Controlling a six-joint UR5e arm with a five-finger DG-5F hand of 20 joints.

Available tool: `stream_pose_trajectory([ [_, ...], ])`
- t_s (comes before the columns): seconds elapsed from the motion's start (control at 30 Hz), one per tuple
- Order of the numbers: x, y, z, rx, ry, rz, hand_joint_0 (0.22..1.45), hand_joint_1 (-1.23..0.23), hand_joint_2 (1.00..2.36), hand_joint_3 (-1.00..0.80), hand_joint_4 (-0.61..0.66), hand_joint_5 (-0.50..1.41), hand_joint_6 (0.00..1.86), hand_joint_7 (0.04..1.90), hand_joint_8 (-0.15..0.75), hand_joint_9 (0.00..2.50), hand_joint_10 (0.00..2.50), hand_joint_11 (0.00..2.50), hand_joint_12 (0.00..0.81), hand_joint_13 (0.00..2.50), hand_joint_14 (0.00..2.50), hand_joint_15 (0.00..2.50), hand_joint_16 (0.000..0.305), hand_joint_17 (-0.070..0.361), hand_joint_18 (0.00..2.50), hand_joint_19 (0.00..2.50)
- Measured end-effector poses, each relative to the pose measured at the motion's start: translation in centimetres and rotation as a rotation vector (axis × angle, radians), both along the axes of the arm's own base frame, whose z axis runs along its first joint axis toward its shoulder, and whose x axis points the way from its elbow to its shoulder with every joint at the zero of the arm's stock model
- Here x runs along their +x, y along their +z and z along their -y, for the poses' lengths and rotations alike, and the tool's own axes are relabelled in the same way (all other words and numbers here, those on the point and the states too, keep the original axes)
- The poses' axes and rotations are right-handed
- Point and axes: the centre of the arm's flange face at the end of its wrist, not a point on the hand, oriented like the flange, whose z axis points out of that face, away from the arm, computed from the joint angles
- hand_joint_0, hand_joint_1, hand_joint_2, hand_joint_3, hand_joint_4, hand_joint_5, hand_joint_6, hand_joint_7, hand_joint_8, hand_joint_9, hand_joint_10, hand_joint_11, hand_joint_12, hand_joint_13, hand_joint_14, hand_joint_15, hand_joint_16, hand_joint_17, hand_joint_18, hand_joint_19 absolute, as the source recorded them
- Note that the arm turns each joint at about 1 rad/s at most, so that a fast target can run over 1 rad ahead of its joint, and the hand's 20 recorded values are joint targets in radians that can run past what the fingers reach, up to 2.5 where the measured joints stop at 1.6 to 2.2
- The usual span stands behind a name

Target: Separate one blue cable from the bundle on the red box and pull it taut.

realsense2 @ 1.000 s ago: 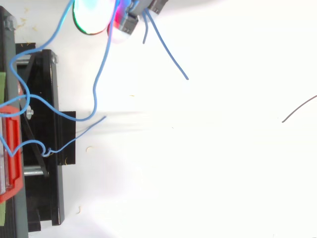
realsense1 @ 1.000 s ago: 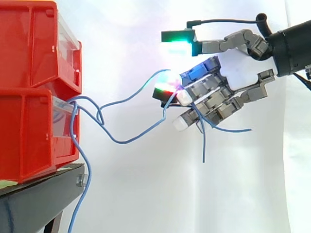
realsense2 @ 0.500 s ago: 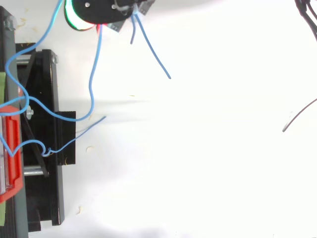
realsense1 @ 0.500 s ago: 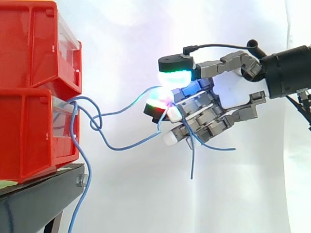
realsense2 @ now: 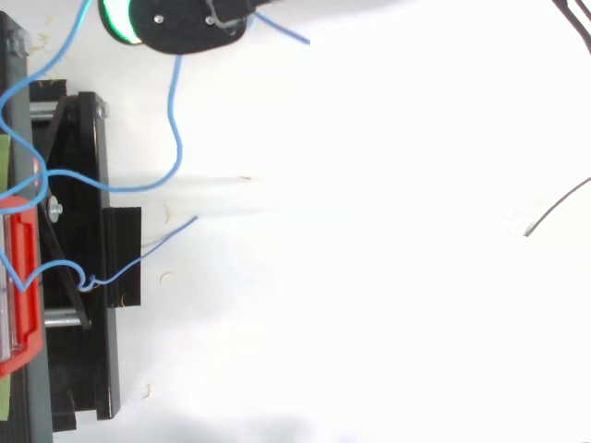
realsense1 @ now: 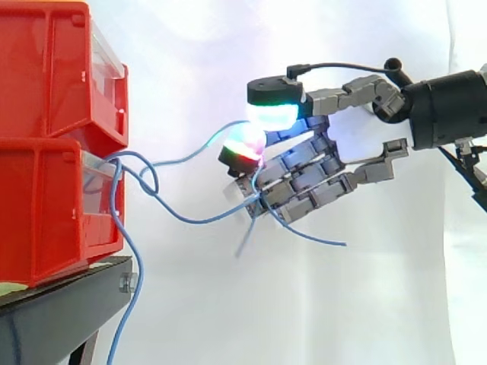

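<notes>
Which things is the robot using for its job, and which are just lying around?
For the job:
- hand, thumb and index fingertip pinching a blue cable
- lower red bin, where the cables come out

Just lying about:
- upper red bin
- black stand under the bins
- thin dark wire on the white surface

My arm (realsense1: 449, 114) enters from the right edge of the side view, roughly level. My hand (realsense1: 327, 171) reaches leftward. The thumb (realsense1: 275, 100) arches over the top, its pad glowing green. The fingers (realsense1: 297, 182) are stretched out below it, one tip glowing red and green and pinching blue cable (realsense1: 199, 221) against the thumb.
</notes>
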Motion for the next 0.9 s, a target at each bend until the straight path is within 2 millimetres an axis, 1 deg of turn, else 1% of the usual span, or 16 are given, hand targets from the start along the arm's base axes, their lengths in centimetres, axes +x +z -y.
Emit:
stream_pose_trajectory([
  [0.2, 0.3, 1.3, 0.1, -0.048, 0.013, 0.021, 0.62, -0.66, 1.01, -0.33, 0.07, 0.01, 0.55, 1.28, 0.080, 0.25, 0.00, 0.00, 0.297, 0.12, 0.00, 0.00, 0.039, 0.088, 0.10, 0.22],
  [0.33, 0.4, 1.6, 0.0, -0.060, 0.016, 0.023, 0.62, -0.66, 1.01, -0.34, 0.04, 0.01, 0.53, 1.31, 0.073, 0.19, 0.00, 0.00, 0.300, 0.09, 0.00, 0.00, 0.040, 0.091, 0.06, 0.22],
  [0.37, 0.4, 1.6, -0.1, -0.061, 0.016, 0.023, 0.62, -0.65, 1.01, -0.34, 0.04, 0.00, 0.55, 1.24, 0.081, 0.13, 0.00, 0.00, 0.295, 0.05, 0.00, 0.03, 0.040, 0.090, 0.00, 0.27],
  [0.47, 0.4, 1.6, -0.2, -0.063, 0.016, 0.022, 0.61, -0.65, 1.01, -0.33, 0.04, -0.01, 0.55, 1.22, 0.090, 0.11, 0.00, 0.00, 0.295, 0.03, 0.00, 0.04, 0.039, 0.088, 0.00, 0.29],
  [0.53, 0.4, 1.6, -0.2, -0.063, 0.016, 0.021, 0.58, -0.64, 1.01, -0.34, 0.05, -0.02, 0.56, 1.19, 0.105, 0.11, 0.00, 0.00, 0.296, 0.03, 0.00, 0.06, 0.039, 0.088, 0.00, 0.31],
  [0.63, 0.4, 1.6, -0.2, -0.063, 0.015, 0.021, 0.51, -0.57, 1.00, -0.45, 0.08, -0.01, 0.54, 1.17, 0.136, 0.13, 0.00, 0.00, 0.312, 0.04, 0.00, 0.06, 0.042, 0.095, 0.00, 0.33],
  [0.67, 0.4, 1.6, -0.2, -0.063, 0.015, 0.021, 0.50, -0.50, 1.00, -0.49, 0.09, 0.00, 0.50, 1.25, 0.148, 0.21, 0.00, 0.00, 0.322, 0.08, 0.00, 0.05, 0.044, 0.100, 0.03, 0.32],
  [0.7, 0.4, 1.6, -0.2, -0.063, 0.015, 0.021, 0.50, -0.43, 1.00, -0.50, 0.08, 0.00, 0.50, 1.24, 0.148, 0.22, 0.00, 0.00, 0.322, 0.10, 0.00, 0.05, 0.044, 0.100, 0.05, 0.32],
  [0.8, 0.4, 1.5, -0.2, -0.062, 0.014, 0.020, 0.51, -0.28, 1.00, -0.50, 0.08, 0.01, 0.50, 1.22, 0.136, 0.30, 0.00, 0.00, 0.310, 0.16, 0.00, 0.05, 0.044, 0.098, 0.11, 0.33],
  [0.9, 0.3, 1.3, -0.2, -0.060, 0.013, 0.015, 0.54, -0.24, 1.00, -0.50, 0.13, 0.02, 0.50, 1.15, 0.124, 0.39, 0.00, 0.00, 0.299, 0.21, 0.00, 0.04, 0.042, 0.095, 0.18, 0.32],
])
